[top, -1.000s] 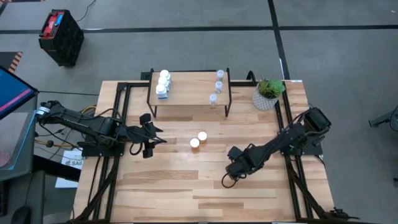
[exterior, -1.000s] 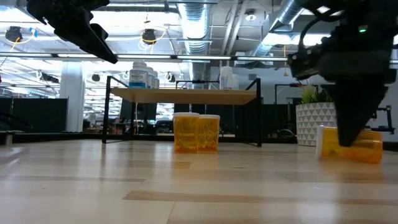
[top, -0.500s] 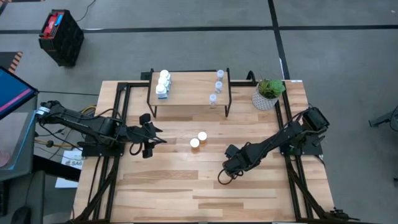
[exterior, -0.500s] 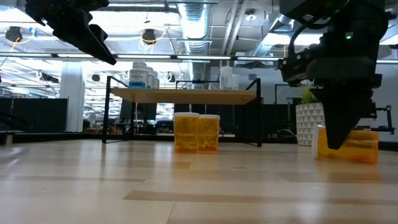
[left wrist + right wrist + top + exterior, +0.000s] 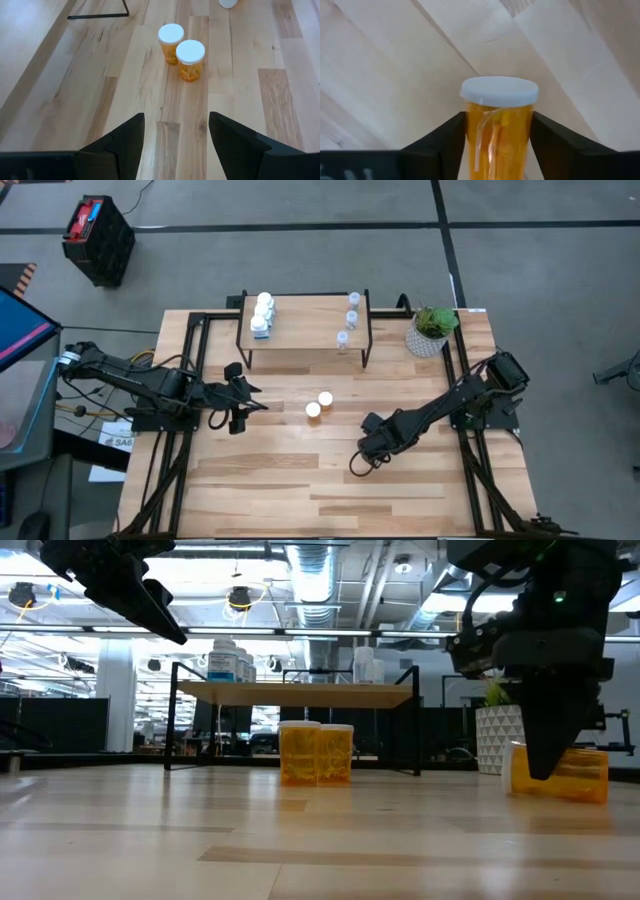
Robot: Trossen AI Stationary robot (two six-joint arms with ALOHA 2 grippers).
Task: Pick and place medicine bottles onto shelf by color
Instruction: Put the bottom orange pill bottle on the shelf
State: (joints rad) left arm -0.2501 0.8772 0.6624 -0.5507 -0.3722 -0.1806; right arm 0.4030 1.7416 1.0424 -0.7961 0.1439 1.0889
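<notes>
shelf (image 5: 305,320) centre: free | table front: two orange bottles (image 5: 319,404) obstruct

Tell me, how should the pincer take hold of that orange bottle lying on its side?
Probably across its round orange body, just below the white cap. The orange bottle lies flat on the table, and the right pincer straddles it from above, a finger on either side.

Likely lab: exposed ceiling ducts (image 5: 310,580), concrete floor (image 5: 300,250).

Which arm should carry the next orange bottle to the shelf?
Right: its gripper already brackets a lying orange bottle. The left gripper hangs open, short of the two standing ones.
</notes>
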